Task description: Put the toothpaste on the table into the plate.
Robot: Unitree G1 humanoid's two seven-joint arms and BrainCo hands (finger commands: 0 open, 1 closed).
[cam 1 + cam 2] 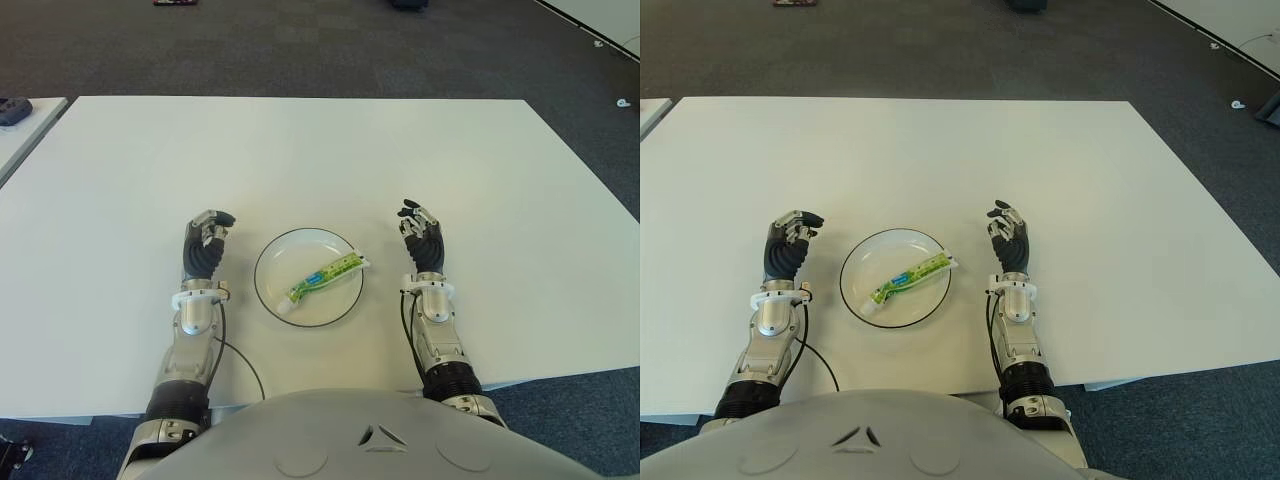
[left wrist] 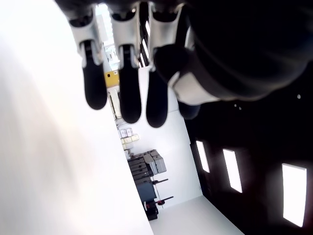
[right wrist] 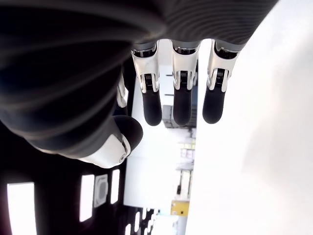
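A green and white toothpaste tube (image 1: 324, 274) lies slantwise inside the round white plate (image 1: 275, 260), its flat end sticking out over the plate's right rim. My left hand (image 1: 208, 240) shows left of the plate and my right hand (image 1: 420, 233) right of it. Both hands hold nothing and have their fingers relaxed. In the left wrist view the fingers (image 2: 131, 93) hang loosely with nothing between them. The right wrist view shows the same of its fingers (image 3: 181, 95).
The wide white table (image 1: 320, 160) stretches well beyond the plate on every side. A second white table edge (image 1: 20, 130) with a dark object (image 1: 12, 110) stands at the far left. Dark carpet floor (image 1: 350, 50) lies behind.
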